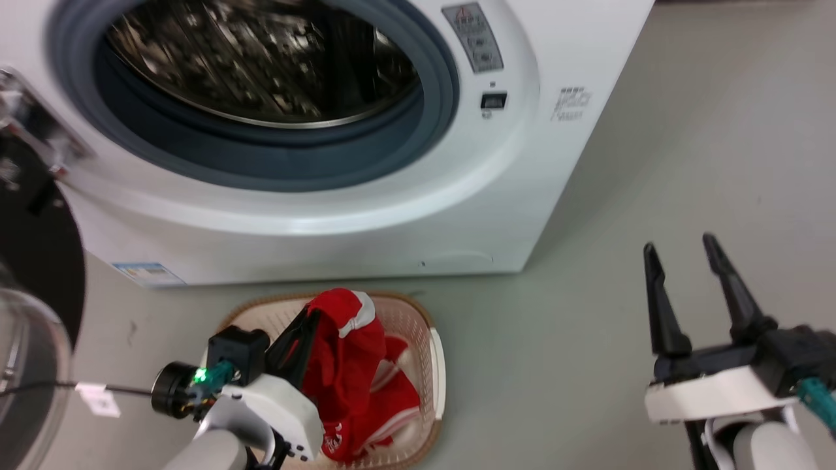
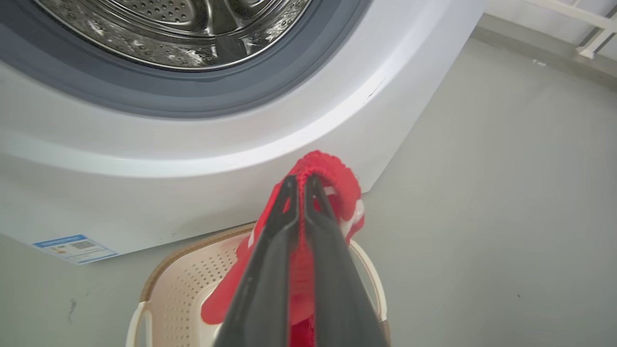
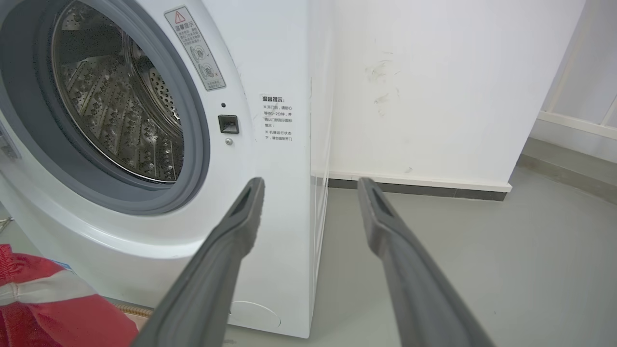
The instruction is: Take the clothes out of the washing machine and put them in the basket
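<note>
A pale grey-green floor [image 1: 686,163] with a small dark smudge [image 1: 130,331] runs back to a white wall [image 3: 434,72] marked with faint grey scuffs [image 3: 381,82], a white skirting board [image 3: 419,183] above a dark strip along its foot, and white railings [image 3: 578,124] off to one side.

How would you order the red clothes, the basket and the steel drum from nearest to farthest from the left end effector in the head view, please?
1. Red clothes: clamped in the left end effector.
2. Basket: just below it, on the floor.
3. Steel drum: higher up, inside the washing machine behind.
</note>
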Controlling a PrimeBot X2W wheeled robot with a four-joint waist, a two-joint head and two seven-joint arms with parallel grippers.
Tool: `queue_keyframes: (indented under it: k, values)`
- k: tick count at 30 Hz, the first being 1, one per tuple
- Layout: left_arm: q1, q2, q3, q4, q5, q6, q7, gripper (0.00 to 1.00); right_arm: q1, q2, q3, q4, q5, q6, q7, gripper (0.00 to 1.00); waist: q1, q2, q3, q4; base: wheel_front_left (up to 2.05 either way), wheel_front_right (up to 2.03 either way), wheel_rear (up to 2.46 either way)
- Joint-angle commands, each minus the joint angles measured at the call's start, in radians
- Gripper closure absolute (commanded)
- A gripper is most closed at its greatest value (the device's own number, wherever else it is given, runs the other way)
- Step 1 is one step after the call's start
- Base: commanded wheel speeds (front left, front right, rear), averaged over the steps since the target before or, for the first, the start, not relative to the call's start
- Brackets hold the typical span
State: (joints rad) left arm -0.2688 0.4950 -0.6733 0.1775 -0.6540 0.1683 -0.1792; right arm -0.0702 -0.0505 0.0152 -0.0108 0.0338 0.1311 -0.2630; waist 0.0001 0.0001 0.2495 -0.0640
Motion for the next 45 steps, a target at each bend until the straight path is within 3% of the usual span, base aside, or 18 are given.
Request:
queue_keyframes:
  k: [1, 9, 18, 25, 33, 34, 35, 36, 45]
  values:
    - [-0.036, -0.010, -0.004, 0.050, -0.002, -0.023, -0.009, 1.00, -0.030, 0.001, -0.006, -0.008, 0.004, -0.001, -0.003, 0.00, -0.0001, -0.0001, 0.085, -0.021, 0.00, 0.00, 0.00]
    - [-0.180, -0.092, -0.034, 0.395, 0.004, -0.132, -0.036, 1.00, -0.106, 0.001, -0.033, -0.025, 0.019, -0.001, -0.003, 0.00, -0.0001, -0.0001, 0.246, -0.063, 0.00, 0.00, 0.00]
    - [-0.376, -0.158, -0.089, 0.749, 0.049, -0.225, -0.016, 1.00, -0.181, 0.001, -0.051, -0.046, 0.047, -0.001, -0.003, 0.00, -0.0001, -0.0001, 0.408, -0.099, 0.00, 0.00, 0.00]
    - [-0.500, -0.187, -0.111, 0.962, 0.061, -0.254, 0.034, 1.00, -0.221, 0.001, -0.067, -0.058, 0.065, -0.001, -0.003, 0.00, -0.0001, -0.0001, 0.513, -0.115, 0.00, 0.00, 0.00]
    - [-0.551, -0.220, -0.104, 1.066, 0.042, -0.260, 0.034, 1.00, -0.242, 0.001, -0.075, -0.056, 0.078, -0.001, -0.003, 0.00, -0.0001, -0.0001, 0.559, -0.125, 0.00, 0.00, 0.00]
    - [-0.552, -0.224, -0.105, 1.071, 0.040, -0.261, 0.032, 0.98, -0.243, 0.001, -0.076, -0.054, 0.080, -0.001, -0.003, 0.00, -0.0001, -0.0001, 0.557, -0.125, 0.00, 0.00, 0.00]
    - [-0.554, -0.225, -0.111, 1.076, 0.045, -0.261, 0.024, 0.15, -0.243, 0.001, -0.076, -0.051, 0.084, -0.001, -0.003, 0.00, -0.0001, -0.0001, 0.553, -0.124, 0.00, 0.00, 0.00]
    - [-0.556, -0.228, -0.111, 1.079, 0.046, -0.259, 0.014, 0.00, -0.242, 0.001, -0.075, -0.047, 0.083, -0.001, -0.003, 0.00, -0.0001, -0.0001, 0.547, -0.123, 0.00, 0.00, 0.00]
    - [-0.508, -0.269, -0.078, 1.098, 0.001, -0.258, -0.054, 0.00, -0.213, 0.000, -0.055, -0.019, 0.067, -0.001, -0.003, 0.00, -0.0001, -0.0001, 0.423, -0.099, 0.00, 0.00, 0.00]
